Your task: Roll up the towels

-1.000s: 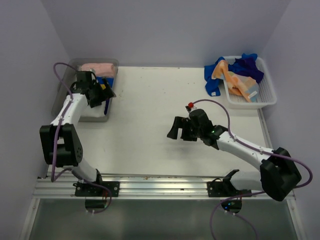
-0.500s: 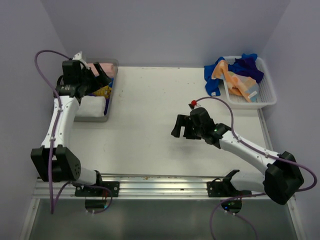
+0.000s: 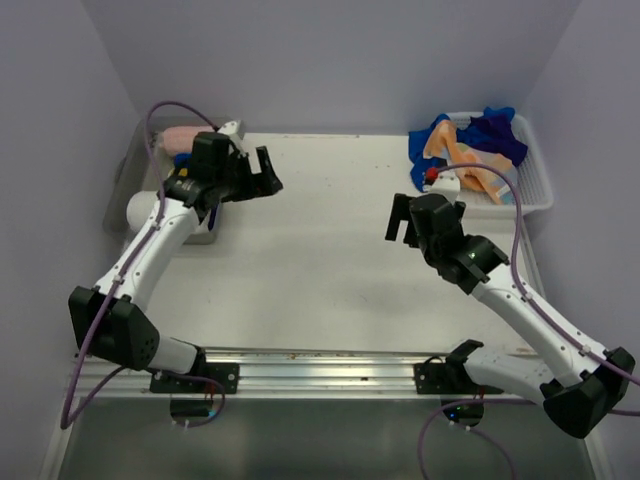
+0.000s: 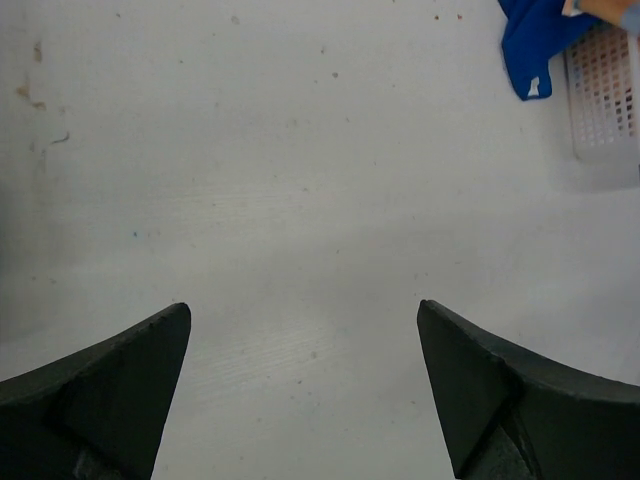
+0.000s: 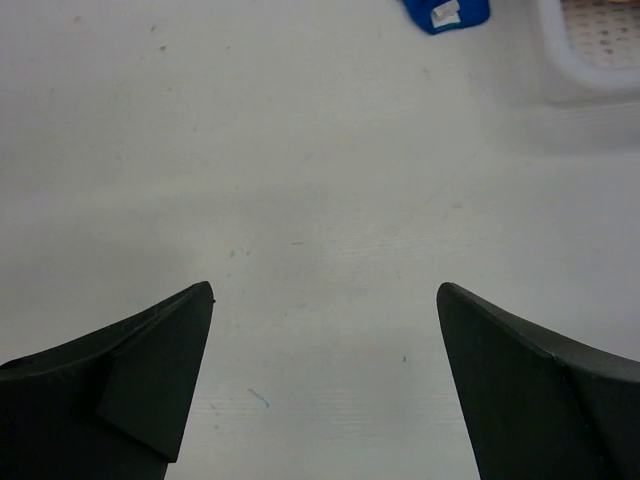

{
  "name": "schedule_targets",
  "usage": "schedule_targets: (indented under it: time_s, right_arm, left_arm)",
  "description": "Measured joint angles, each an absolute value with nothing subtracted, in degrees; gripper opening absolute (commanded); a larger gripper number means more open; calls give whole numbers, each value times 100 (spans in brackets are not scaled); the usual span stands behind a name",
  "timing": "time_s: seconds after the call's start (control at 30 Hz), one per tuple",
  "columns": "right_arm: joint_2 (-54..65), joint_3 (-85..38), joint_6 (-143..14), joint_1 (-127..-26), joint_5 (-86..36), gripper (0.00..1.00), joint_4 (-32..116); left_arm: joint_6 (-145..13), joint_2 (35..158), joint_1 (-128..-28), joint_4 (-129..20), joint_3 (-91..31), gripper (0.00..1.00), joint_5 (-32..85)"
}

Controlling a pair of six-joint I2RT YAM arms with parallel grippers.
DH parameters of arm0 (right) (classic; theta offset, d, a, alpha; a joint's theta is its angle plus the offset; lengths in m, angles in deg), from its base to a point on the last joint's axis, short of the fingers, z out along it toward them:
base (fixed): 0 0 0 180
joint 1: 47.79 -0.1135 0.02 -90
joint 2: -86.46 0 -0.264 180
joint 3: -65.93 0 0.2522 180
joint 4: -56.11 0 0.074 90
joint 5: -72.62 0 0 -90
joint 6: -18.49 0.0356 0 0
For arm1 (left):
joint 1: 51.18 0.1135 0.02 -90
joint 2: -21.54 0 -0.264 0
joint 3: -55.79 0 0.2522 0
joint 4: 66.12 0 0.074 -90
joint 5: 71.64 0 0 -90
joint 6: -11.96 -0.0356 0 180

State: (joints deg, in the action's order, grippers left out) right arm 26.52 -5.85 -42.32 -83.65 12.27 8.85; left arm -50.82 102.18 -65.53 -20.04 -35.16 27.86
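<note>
left fingers (image 4: 100, 400) wide apart, empty, right fingers (image 5: 130, 380) likewise

A matt white worktop (image 3: 320, 250), faintly speckled, is shown. Soft blue and orange cloth towels (image 3: 490, 130) are heaped in a white perforated plastic basket (image 3: 530, 207). A translucent plastic bin (image 3: 120, 180) is seen.

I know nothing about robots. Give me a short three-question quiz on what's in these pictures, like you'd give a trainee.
1. True or false: the left gripper is holding a towel.
2. Where is the heap of unrolled towels? A the white basket; B the table's middle; C the left gripper.
3. Fill in: the rolled towel at the far end of the bin is ____ in colour.
Key: 1 false, its jaws are open and empty; 2 A; 3 pink.
</note>
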Motion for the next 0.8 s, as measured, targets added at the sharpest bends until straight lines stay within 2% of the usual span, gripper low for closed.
schedule_targets:
  time_s: [0.27,0.53,0.67,0.8]
  right_arm:
    - [2647,-983,-4523,-8201,1856,99,433]
    - [2361,-1291,-4571,-7982,2199,99,245]
    - [2018,-1593,-4672,-7241,1889,99,254]
    - [1229,-2380,-4669,-5882,1013,96,418]
  left_arm:
    - [-5086,10887,-7956,-1996,-3510,100,2193]
    - [-5128,11282,-8111,-1867,-3940,100,1667]
    - [-5128,11383,-8198,-1797,-3988,100,1546]
    - [-5128,11420,-8236,-1781,-3991,100,1533]
